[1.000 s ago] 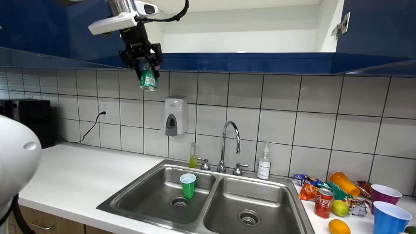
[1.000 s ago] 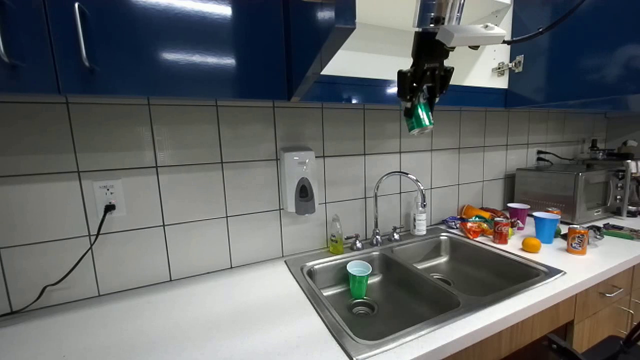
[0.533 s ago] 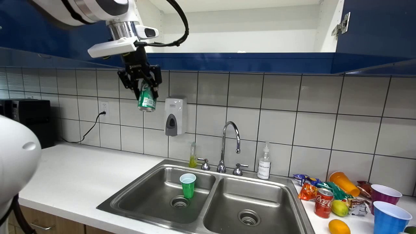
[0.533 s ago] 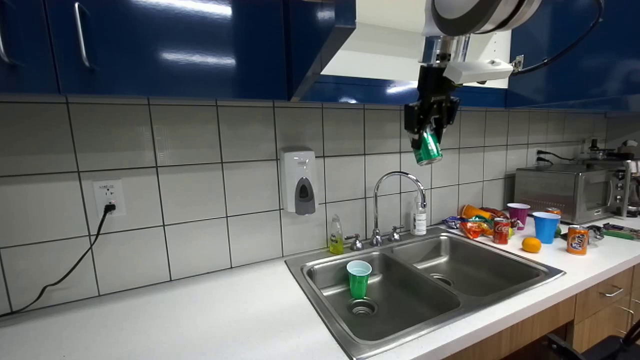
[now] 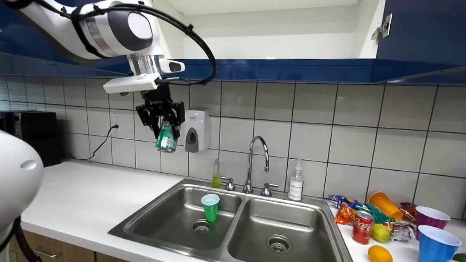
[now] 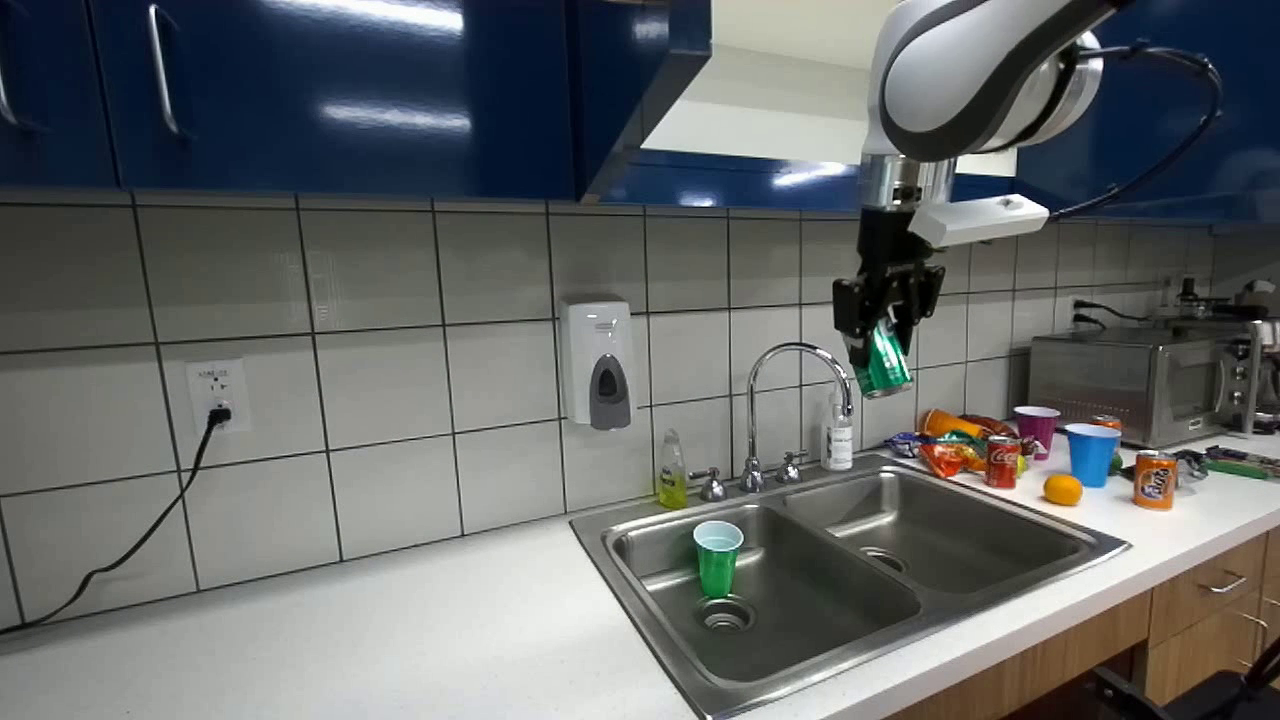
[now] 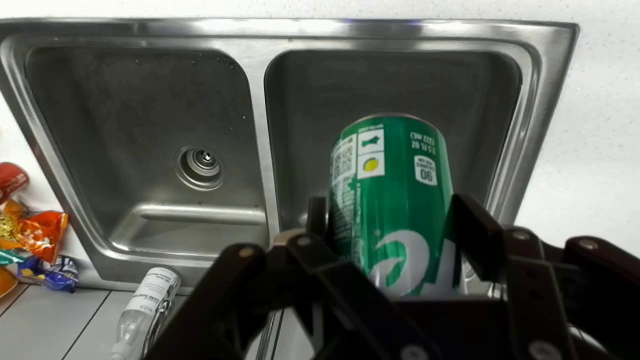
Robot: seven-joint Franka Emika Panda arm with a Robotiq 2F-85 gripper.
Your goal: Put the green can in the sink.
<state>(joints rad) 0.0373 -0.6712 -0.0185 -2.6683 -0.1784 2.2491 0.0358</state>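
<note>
In an exterior view my white arm (image 5: 120, 34) slopes in from the upper left and bends down at the wrist, my black gripper (image 5: 167, 131) leaning slightly, my jaws clamped on the green soda can (image 5: 166, 141), which hangs tilted in mid-air before the tiled wall (image 5: 364, 145). Lower down I see the white countertop (image 5: 91, 193) and the double-basin stainless steel sink (image 5: 233, 225); a green plastic cup (image 5: 210, 210) stands in it beside a drain (image 5: 201, 226), and an open cabinet (image 5: 269, 29) gapes above. In an exterior view my arm reaches down from the upper right, and the can shows to the right of the chrome faucet (image 6: 752, 440); blue cabinet doors (image 6: 330, 90) line the wall, and a steel countertop oven (image 6: 1110, 385) sits farther along. In the wrist view my fingers (image 7: 475, 235) pinch the can from both sides, its printing upside down; it hides part of the sink's right half as pictured there, with snack wrappers (image 7: 42, 232) and a pump bottle (image 7: 150, 295) near the rim.
</note>
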